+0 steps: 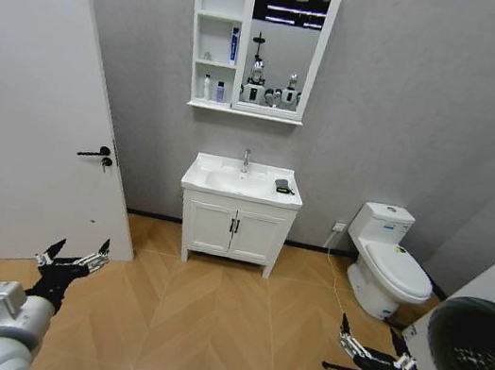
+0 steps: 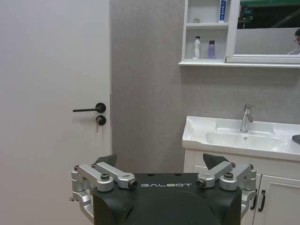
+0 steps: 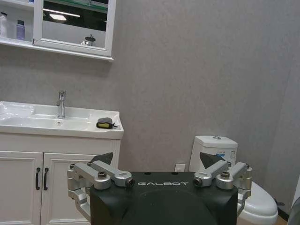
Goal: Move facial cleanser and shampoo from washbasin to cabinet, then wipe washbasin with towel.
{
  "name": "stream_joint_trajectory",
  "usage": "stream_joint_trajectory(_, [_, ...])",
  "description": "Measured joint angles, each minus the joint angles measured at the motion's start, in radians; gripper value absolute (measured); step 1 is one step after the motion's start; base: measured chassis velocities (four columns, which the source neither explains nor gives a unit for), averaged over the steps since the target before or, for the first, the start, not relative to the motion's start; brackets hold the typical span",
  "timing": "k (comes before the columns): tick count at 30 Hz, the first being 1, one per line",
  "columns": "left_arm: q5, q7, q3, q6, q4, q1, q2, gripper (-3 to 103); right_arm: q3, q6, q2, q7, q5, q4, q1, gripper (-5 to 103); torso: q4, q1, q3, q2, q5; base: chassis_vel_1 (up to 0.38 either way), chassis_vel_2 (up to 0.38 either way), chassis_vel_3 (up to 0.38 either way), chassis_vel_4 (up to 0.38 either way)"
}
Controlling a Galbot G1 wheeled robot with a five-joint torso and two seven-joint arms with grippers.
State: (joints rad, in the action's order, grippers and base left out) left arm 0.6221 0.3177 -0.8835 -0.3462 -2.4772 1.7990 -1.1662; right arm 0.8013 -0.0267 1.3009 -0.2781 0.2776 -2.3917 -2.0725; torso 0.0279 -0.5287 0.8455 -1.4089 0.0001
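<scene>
The robot stands well back from the washbasin (image 1: 241, 182), out on the wooden floor (image 1: 204, 321). Both arms are held low in front of it. The left gripper (image 1: 73, 258) has its fingers spread wide apart, clamped on nothing. The right gripper (image 1: 373, 346) is the same, fingers apart and empty. The dark towel (image 1: 283, 186) lies on the washbasin's rim, right of the chrome tap (image 1: 246, 159). Above the washbasin hangs the cabinet (image 1: 258, 37); a blue tube (image 1: 234, 45) stands on a middle shelf, two small bottles (image 1: 213, 90) on the lowest. A white toilet (image 1: 390, 261) sits right of the washbasin.
</scene>
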Motion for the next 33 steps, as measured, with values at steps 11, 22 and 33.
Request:
stream_joint_trajectory(11, [0.0,0.0,0.0,0.0,0.0,0.0,0.0,100,0.0,0.0,0.0,0.0,0.0,0.0,0.0,100,0.0,-0.001,0.0,0.001,0.0009,-0.238,0.244,0.246,-0.26])
stream_joint_trajectory(22, [0.0,0.0,0.0,0.0,0.0,0.0,0.0,100,0.0,0.0,0.0,0.0,0.0,0.0,0.0,100,-0.0004,0.001,0.0,0.0,-0.0004,-0.099,0.053,0.064,-0.033])
stream_joint_trajectory(33, [0.0,0.0,0.0,0.0,0.0,0.0,0.0,100,0.0,0.0,0.0,0.0,0.0,0.0,0.0,100,-0.0003,0.0,0.0,0.0,-0.0002,0.036,-0.019,-0.022,0.027])
